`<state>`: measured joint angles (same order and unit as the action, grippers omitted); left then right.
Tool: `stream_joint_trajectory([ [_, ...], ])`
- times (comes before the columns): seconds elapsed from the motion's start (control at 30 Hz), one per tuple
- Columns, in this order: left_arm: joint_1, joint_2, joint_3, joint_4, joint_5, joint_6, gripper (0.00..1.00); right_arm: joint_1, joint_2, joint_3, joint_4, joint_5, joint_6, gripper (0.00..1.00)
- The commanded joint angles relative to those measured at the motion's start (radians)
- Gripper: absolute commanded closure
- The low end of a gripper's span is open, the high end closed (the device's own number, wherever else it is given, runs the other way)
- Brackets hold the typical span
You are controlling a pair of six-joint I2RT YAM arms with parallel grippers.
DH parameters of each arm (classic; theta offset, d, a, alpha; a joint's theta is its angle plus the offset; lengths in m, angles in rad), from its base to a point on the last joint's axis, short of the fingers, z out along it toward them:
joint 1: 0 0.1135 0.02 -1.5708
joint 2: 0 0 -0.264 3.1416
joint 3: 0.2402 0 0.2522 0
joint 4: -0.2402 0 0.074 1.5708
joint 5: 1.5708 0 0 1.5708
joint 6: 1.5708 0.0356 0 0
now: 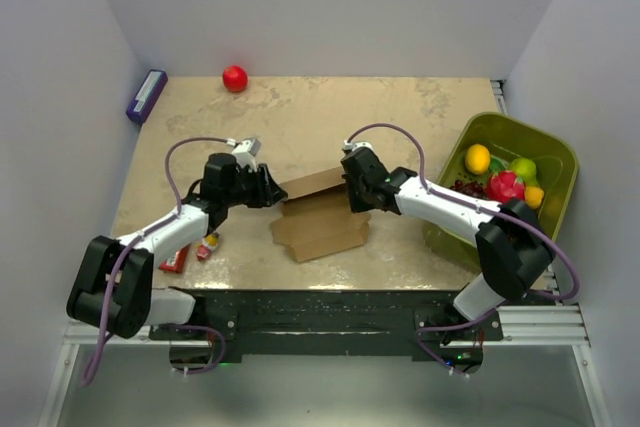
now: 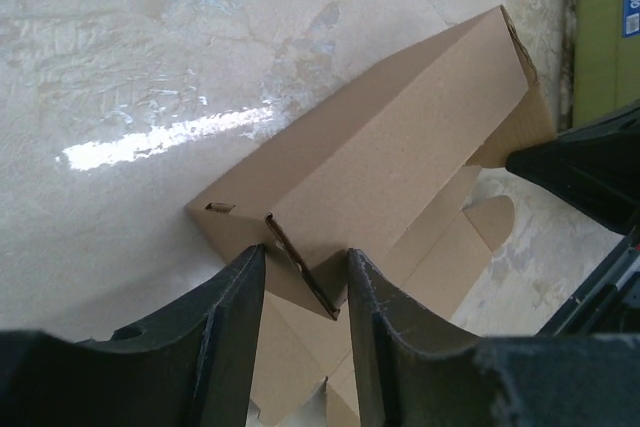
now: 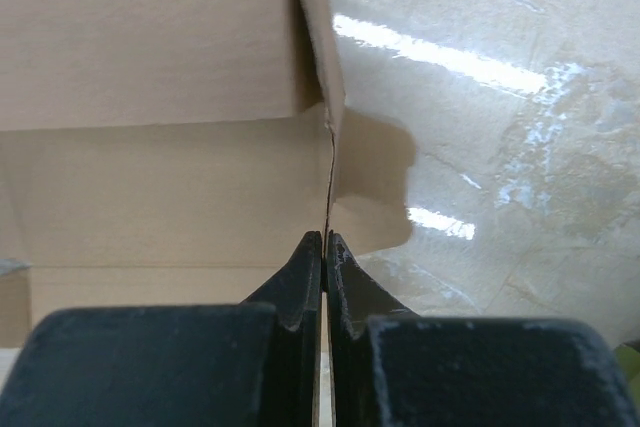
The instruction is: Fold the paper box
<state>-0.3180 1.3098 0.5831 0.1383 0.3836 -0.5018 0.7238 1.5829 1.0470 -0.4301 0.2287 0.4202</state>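
Brown cardboard paper box (image 1: pixel 322 219), half raised, sits midway on the mottled beige table (image 1: pixel 400 117) seen from above, with the left gripper (image 1: pixel 272 190) at its left end and the right gripper (image 1: pixel 352 193) at its right. Left wrist view: jaws partly apart, astride a corner flap, not pinching. Right wrist view: jaws clamped on a thin flap edge; I reckon a skewed left close could crease that corner or tug the flap free.

White arm links (image 1: pixel 165 232), black joints (image 1: pixel 105 287); matte black left hand (image 2: pixel 305 257) and right hand (image 3: pixel 324 237); lilac cables (image 1: pixel 178 162)
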Motion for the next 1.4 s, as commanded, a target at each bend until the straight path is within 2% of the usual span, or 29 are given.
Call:
stream_joint_trajectory([
  [0.0,0.000,0.054,0.087,-0.035,0.119,0.019,0.58,0.031,0.014,0.062,0.004,-0.043,0.003,1.00],
  [0.2,0.000,0.152,0.173,-0.129,0.182,0.089,0.62,0.045,0.040,0.064,0.040,-0.080,0.015,1.00],
  [0.4,0.002,0.187,0.210,-0.200,0.153,0.154,0.63,0.046,0.075,0.054,0.096,-0.094,0.048,0.98],
  [0.5,0.005,0.192,0.219,-0.218,0.124,0.177,0.63,0.045,0.083,0.062,0.100,-0.083,0.054,0.86],
  [0.53,0.011,0.195,0.222,-0.223,0.120,0.186,0.63,0.046,0.081,0.064,0.097,-0.080,0.055,0.79],
  [0.63,0.022,0.207,0.247,-0.250,0.109,0.212,0.63,0.046,0.051,0.064,0.083,-0.069,0.045,0.69],
  [0.8,0.030,0.246,0.296,-0.285,0.106,0.244,0.63,0.046,-0.050,0.074,0.028,-0.054,0.014,0.54],
  [0.9,0.034,0.259,0.307,-0.289,0.110,0.249,0.63,0.043,-0.127,0.087,-0.009,-0.046,0.000,0.37],
  [0.97,0.036,0.259,0.310,-0.290,0.107,0.250,0.63,0.032,-0.156,0.102,-0.042,-0.046,-0.015,0.30],
  [1.1,0.039,0.253,0.305,-0.287,0.097,0.258,0.63,-0.043,-0.205,0.114,-0.084,-0.046,-0.049,0.30],
  [1.2,0.039,0.250,0.302,-0.284,0.097,0.259,0.63,-0.151,-0.225,0.068,-0.059,-0.072,-0.081,0.36],
  [1.37,0.040,0.250,0.302,-0.282,0.103,0.261,0.63,-0.164,-0.177,-0.008,0.004,0.009,-0.141,0.40],
])
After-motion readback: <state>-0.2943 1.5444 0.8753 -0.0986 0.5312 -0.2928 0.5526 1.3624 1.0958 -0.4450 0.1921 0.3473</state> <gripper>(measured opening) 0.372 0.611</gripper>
